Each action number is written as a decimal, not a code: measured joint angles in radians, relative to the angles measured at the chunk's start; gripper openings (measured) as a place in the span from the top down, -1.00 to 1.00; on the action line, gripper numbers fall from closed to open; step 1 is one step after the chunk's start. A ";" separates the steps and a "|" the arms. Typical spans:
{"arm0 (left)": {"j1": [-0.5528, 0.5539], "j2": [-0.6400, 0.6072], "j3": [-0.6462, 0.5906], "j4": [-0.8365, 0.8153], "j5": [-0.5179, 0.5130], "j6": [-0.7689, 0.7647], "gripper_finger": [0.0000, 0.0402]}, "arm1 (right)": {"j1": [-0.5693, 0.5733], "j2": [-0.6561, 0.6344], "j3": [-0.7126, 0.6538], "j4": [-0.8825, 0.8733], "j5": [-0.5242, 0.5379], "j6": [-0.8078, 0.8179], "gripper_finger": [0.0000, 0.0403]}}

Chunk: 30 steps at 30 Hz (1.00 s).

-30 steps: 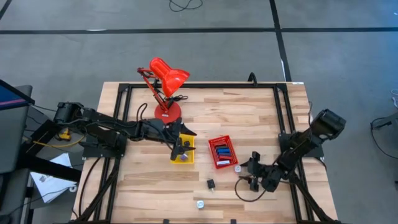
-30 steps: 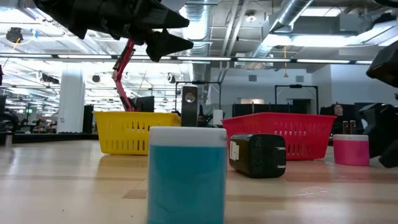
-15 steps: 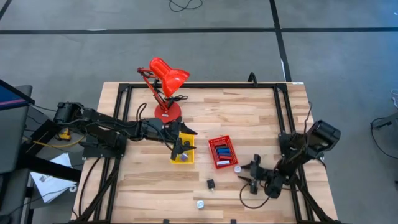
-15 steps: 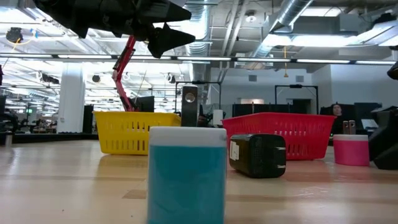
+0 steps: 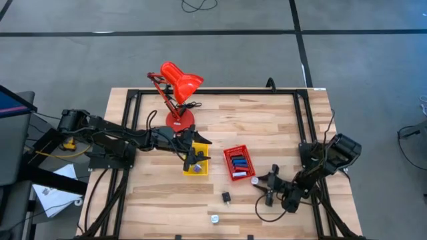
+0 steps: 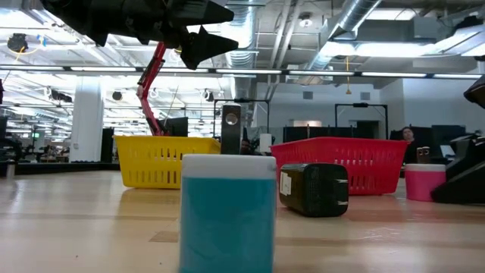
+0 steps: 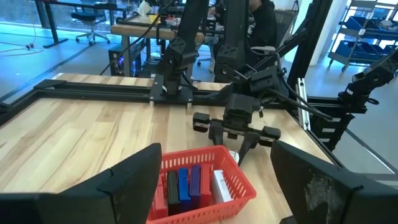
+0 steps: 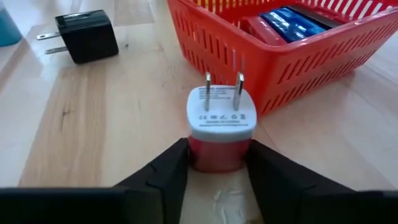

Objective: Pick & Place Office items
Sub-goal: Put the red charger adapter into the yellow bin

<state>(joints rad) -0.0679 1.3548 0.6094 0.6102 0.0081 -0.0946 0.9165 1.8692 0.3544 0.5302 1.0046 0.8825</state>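
Since a second ago the right gripper [image 8: 214,163] has slid forward along the wood toward the red slotted plastic tray [image 5: 238,162] and narrowed, its two dark fingers [image 8: 160,174] now pressing both sides of the small pink-and-white plug adapter [image 8: 221,127], which stands prongs-up on the wooden table [image 5: 280,127] just beside the tray's near corner (in the overhead view the adapter [image 5: 255,180] is only a pale speck at that corner). The step in hand looks like the grasp itself: the jaws meet the adapter's pink base, yet it rests on the wood and is not lifted. Flat blue and red rectangular pieces [image 7: 185,185] already lie inside the tray. A black cube-shaped charger [image 8: 86,37] lies on its side a little away from the tray on the open table, and a teal block with a white cap [image 6: 228,212] sits farther from the tray, near the table's front edge. The left gripper [image 5: 194,159] hangs with jaws spread wide and holding nothing, above the yellow slotted plastic tray [image 5: 201,169] that lies just beside the red one. Next, I judge, the right arm must firm its grip, raise the adapter clear of the tray wall, carry it over the rim and let go.
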 joint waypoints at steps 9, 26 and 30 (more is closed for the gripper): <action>0.000 0.000 0.000 0.000 0.000 0.000 -0.48 | -0.005 -0.158 -0.005 -0.009 -0.055 -0.071 0.52; 0.001 0.000 0.000 -0.045 0.007 0.009 -0.48 | -0.190 -0.761 0.032 -0.253 -0.416 -0.163 0.52; 0.001 0.000 0.000 -0.069 0.016 0.060 -0.48 | -0.390 -0.767 0.118 -0.334 -0.699 -0.210 0.52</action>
<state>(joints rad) -0.0669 1.3548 0.6094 0.5407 0.0239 -0.0344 0.5263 1.1019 0.4720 0.1959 0.3055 0.6723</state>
